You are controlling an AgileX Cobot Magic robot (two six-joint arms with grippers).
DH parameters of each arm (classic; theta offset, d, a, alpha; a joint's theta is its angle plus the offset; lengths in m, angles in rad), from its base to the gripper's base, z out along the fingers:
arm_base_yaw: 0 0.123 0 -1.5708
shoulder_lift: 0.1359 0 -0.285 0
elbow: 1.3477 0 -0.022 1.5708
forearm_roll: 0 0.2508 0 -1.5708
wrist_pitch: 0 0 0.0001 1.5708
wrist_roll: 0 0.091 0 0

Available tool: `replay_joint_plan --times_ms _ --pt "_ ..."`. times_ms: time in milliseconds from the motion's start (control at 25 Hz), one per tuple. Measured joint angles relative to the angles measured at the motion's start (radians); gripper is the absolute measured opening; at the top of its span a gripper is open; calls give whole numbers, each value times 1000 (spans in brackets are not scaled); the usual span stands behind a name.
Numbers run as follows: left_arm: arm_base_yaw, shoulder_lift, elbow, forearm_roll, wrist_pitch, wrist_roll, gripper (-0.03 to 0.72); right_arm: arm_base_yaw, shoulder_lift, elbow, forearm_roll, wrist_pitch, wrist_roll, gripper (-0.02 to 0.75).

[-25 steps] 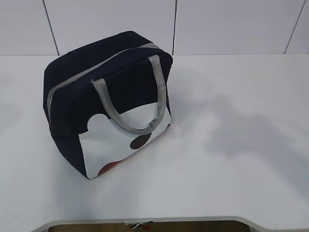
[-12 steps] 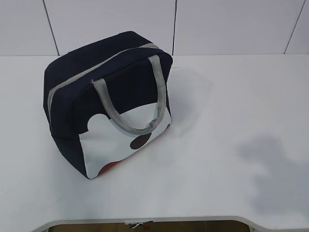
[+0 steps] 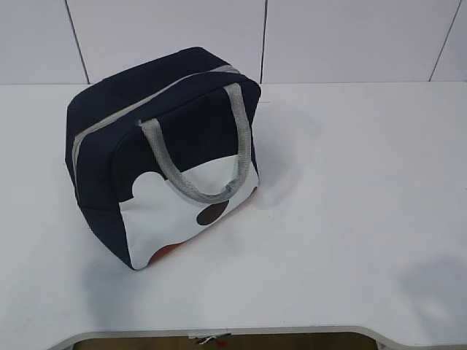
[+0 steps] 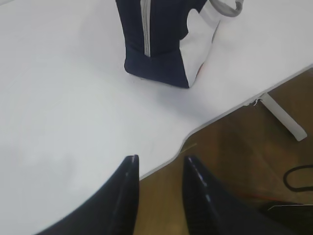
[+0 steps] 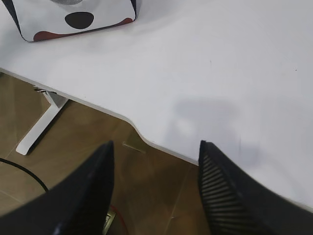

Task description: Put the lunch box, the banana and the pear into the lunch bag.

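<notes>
The navy lunch bag (image 3: 153, 153) stands on the white table with its grey zipper closed and grey handles (image 3: 201, 157) lying over its white spotted panel. It also shows in the left wrist view (image 4: 161, 39) and at the top left of the right wrist view (image 5: 73, 17). The lunch box, the banana and the pear are not in view. My left gripper (image 4: 160, 161) is open and empty, over the table's front edge. My right gripper (image 5: 155, 147) is open and empty, also over the front edge. Neither gripper shows in the exterior view.
The white table (image 3: 350, 182) has a curved cut-out in its front edge (image 3: 219, 334). Below it are brown floor (image 5: 73, 132), a white table leg (image 5: 41, 122) and dark cables (image 4: 298, 178). A white panelled wall (image 3: 328, 36) stands behind.
The shadow on the table's right side has slid toward the front right corner and shrunk. The bag has not moved.
</notes>
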Motion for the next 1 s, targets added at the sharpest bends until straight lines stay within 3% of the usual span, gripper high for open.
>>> replay_joint_plan --times_ms 360,1000 --pt "-2 -215 213 7 -66 15 236 0 -100 110 0 -33 0 437" --pt "-2 -215 238 75 -135 -12 235 0 -100 142 0 -98 4 436"
